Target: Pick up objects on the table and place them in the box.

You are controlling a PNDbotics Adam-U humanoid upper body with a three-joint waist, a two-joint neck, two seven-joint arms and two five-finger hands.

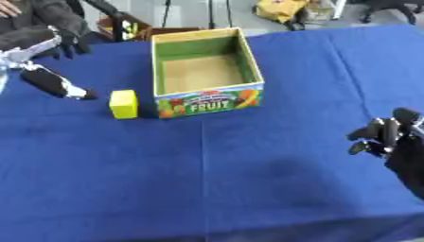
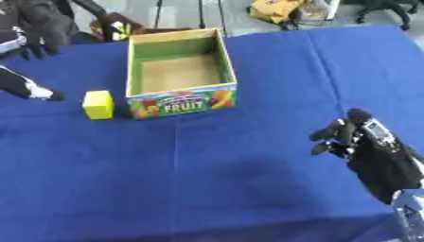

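Blue tablecloth (image 1: 248, 189) on the table; yellow bag (image 1: 281, 9) beyond it

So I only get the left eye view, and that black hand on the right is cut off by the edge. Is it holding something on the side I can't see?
Observer: No. The right eye view shows the whole right hand. Its fingers are curled and there is nothing in them.
Operator: Ok, and what is behind the hand?
Observer: Its black arm runs down towards the lower right corner, where a silvery part shows that your view lacks altogether.
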